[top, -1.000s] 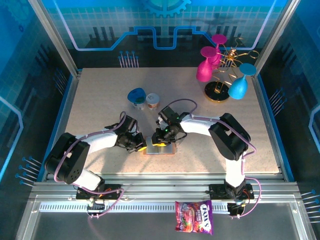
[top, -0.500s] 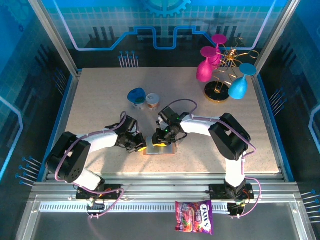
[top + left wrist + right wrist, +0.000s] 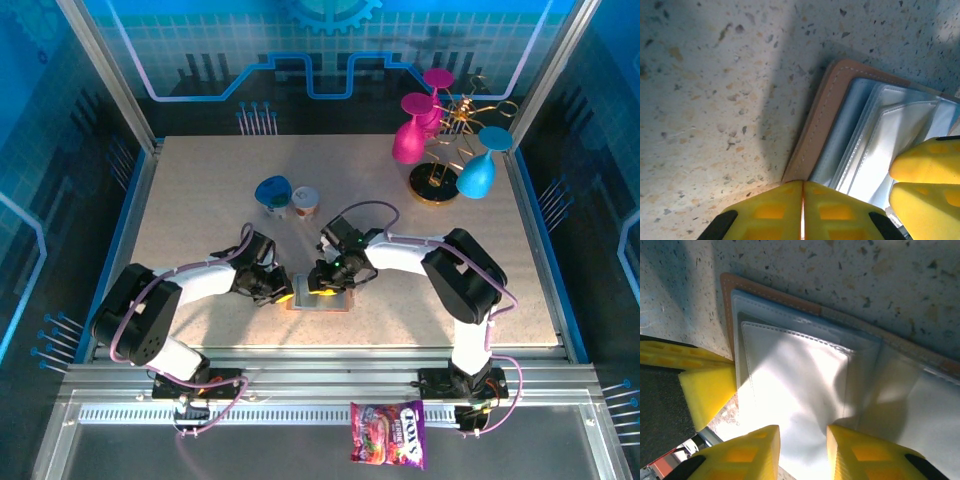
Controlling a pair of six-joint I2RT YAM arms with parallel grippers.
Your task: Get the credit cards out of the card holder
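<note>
While card holder [image 3: 322, 301] stays put, right gripper [image 3: 326, 279] has edged slightly nearer over it. No credit cards out yet, prob. still in sleeves.
Holder: open flat, pale faces up, near-centre of table [image 3: 200, 210], long axis left-right.
Left gripper [image 3: 802, 200]: shut, empty, tips at holder's left edge.
Right: part-open, nothing seen held.
</note>
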